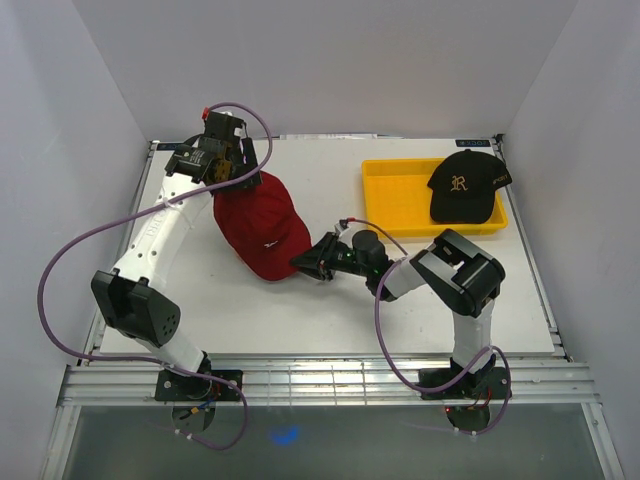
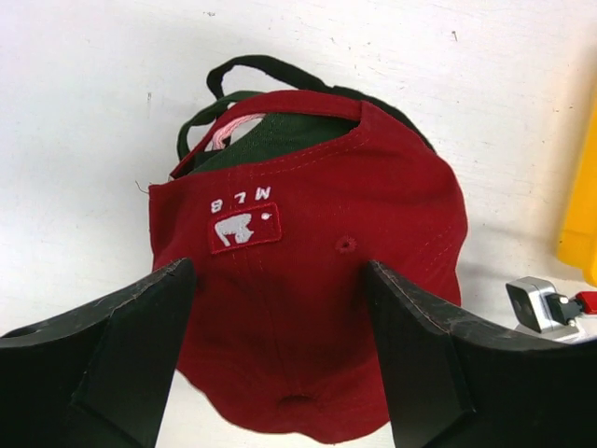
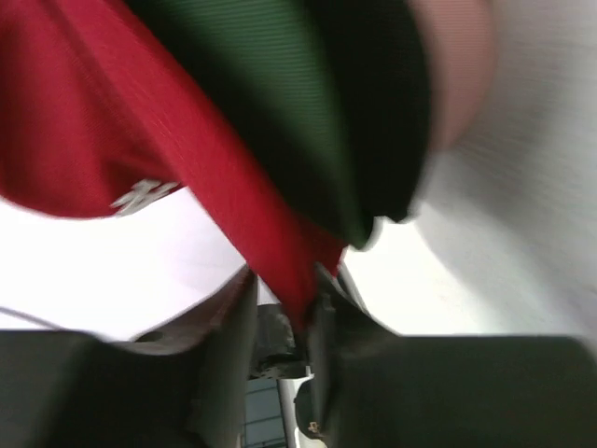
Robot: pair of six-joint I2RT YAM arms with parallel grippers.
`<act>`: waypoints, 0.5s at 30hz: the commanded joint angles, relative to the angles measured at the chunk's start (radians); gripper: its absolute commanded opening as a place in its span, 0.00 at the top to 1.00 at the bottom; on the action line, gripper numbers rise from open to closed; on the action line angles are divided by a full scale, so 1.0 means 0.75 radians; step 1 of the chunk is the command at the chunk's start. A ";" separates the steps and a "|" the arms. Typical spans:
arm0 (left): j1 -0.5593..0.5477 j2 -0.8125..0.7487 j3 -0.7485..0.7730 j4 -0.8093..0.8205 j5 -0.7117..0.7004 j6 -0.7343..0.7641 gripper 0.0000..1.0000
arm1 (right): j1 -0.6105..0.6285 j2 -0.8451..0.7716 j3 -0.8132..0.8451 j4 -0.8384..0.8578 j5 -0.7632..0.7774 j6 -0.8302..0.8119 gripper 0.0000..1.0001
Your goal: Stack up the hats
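The right gripper (image 3: 287, 303) pinches the brim of the red cap (image 3: 84, 121), whose green underside this wrist view shows. The left gripper (image 2: 278, 273), jaws wide, straddles the crown's rear, where the cap's dark green inside peeks out.

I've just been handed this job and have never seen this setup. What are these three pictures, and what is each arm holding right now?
A left arm and a right arm are bolted at the near edge of the table. One picture looks down from above. The other two come from a camera on each wrist.

The right gripper is shut on the brim of the red cap. That cap's dark green and pink inside peeks out in the left wrist view.

The left gripper hangs open over the red cap's back and holds nothing.

A black cap with a gold emblem lies in the yellow tray.
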 commanded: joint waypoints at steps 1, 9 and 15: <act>0.004 -0.041 -0.002 0.022 -0.006 0.006 0.16 | -0.024 0.043 -0.044 -0.322 0.045 -0.024 0.64; 0.006 -0.037 0.024 0.020 -0.008 0.012 0.16 | -0.037 -0.049 -0.046 -0.424 0.063 -0.075 0.46; 0.004 -0.033 0.092 0.001 -0.002 0.031 0.16 | -0.039 -0.214 -0.019 -0.616 0.092 -0.193 0.42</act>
